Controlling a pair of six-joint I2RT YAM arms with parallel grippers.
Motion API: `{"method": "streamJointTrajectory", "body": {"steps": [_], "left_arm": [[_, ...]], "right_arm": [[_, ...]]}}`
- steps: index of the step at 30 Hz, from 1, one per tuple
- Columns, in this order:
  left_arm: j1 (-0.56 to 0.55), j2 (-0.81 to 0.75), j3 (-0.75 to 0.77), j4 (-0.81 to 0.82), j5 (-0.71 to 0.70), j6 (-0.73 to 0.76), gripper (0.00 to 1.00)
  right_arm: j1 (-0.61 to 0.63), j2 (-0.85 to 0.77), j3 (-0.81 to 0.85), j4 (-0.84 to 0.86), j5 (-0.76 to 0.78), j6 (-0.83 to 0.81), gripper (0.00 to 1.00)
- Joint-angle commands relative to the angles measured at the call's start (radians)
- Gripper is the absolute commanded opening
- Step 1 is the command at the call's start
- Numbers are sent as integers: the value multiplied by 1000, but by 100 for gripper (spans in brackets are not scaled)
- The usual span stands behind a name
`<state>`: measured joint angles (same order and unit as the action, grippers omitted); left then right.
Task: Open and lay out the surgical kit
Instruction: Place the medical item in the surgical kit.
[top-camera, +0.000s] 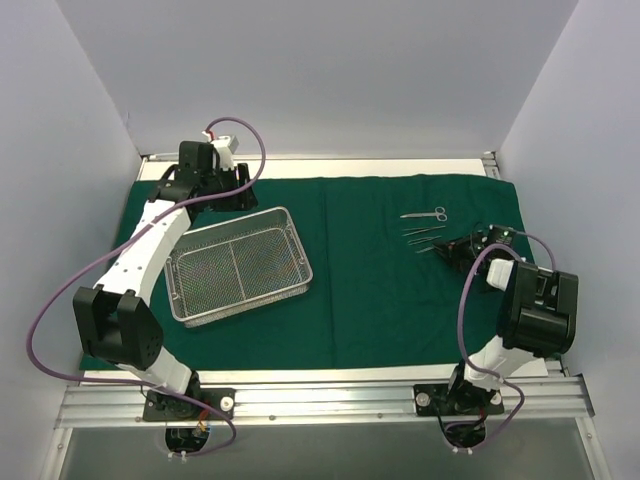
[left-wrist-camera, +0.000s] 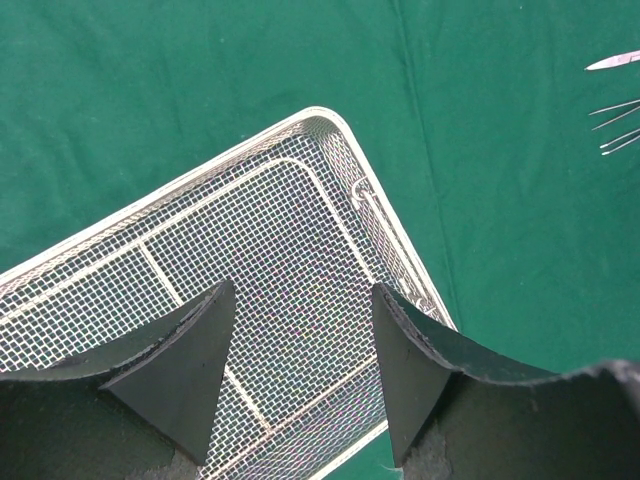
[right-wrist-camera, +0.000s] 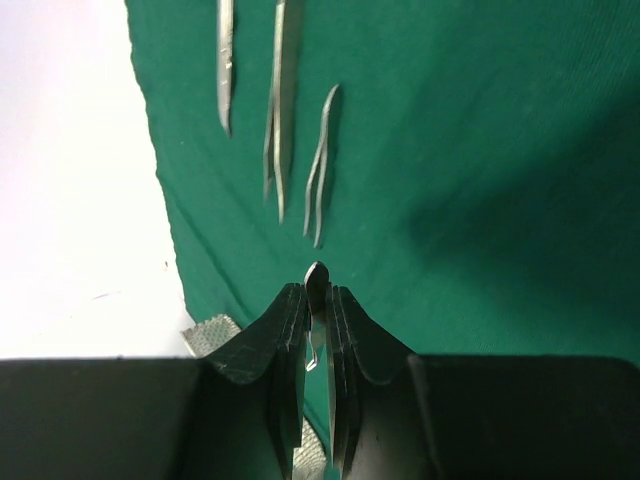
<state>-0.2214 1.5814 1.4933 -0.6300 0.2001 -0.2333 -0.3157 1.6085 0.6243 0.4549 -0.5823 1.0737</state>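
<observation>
The dark green cloth (top-camera: 380, 290) lies spread flat over the table. The silver wire-mesh tray (top-camera: 238, 266) stands empty on its left half. My left gripper (top-camera: 228, 188) hangs open above the tray's far edge, and in the left wrist view (left-wrist-camera: 300, 305) the tray (left-wrist-camera: 300, 230) shows between its jaws. Scissors (top-camera: 425, 214) and two thin instruments (top-camera: 424, 233) lie in a row on the right. My right gripper (top-camera: 462, 247) is just below them, shut on a thin metal instrument (right-wrist-camera: 317, 277) whose rounded end sticks out past the fingertips (right-wrist-camera: 290, 300).
The laid-out instruments (right-wrist-camera: 280, 110) lie just ahead of the right gripper (right-wrist-camera: 317, 292), near the cloth's edge and the bare white table (right-wrist-camera: 80, 200). A small part of the silver wire-mesh tray (right-wrist-camera: 210, 330) shows behind the right gripper. Grey walls enclose the table on three sides.
</observation>
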Motion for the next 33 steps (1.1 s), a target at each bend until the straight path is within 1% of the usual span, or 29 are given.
{"method": "streamJointTrajectory", "body": {"steps": [1, 9, 16, 20, 23, 26, 27, 28, 30, 33], "left_arm": [[13, -6, -7, 46, 32, -9, 66], [33, 23, 1, 52, 53, -17, 66], [47, 37, 7, 49, 61, -20, 66], [51, 42, 8, 49, 64, -21, 66], [54, 48, 12, 49, 67, -23, 66], [57, 48, 8, 52, 68, -24, 66], [57, 49, 8, 52, 70, -26, 66], [59, 49, 8, 53, 71, -27, 66], [62, 49, 8, 55, 78, -29, 66], [63, 48, 5, 58, 82, -29, 66]], "right_arm": [[-5, 34, 6, 77, 13, 15, 0], [-5, 146, 41, 143, 22, 38, 0], [-5, 195, 54, 183, 30, 57, 0], [-5, 208, 63, 163, 36, 51, 0], [-3, 192, 57, 137, 44, 43, 2], [-5, 177, 58, 96, 55, 25, 7], [-5, 171, 66, 75, 59, 16, 11], [-5, 168, 72, 55, 70, 3, 12], [-5, 153, 90, -19, 90, -26, 14], [-3, 134, 112, -108, 128, -72, 21]]}}
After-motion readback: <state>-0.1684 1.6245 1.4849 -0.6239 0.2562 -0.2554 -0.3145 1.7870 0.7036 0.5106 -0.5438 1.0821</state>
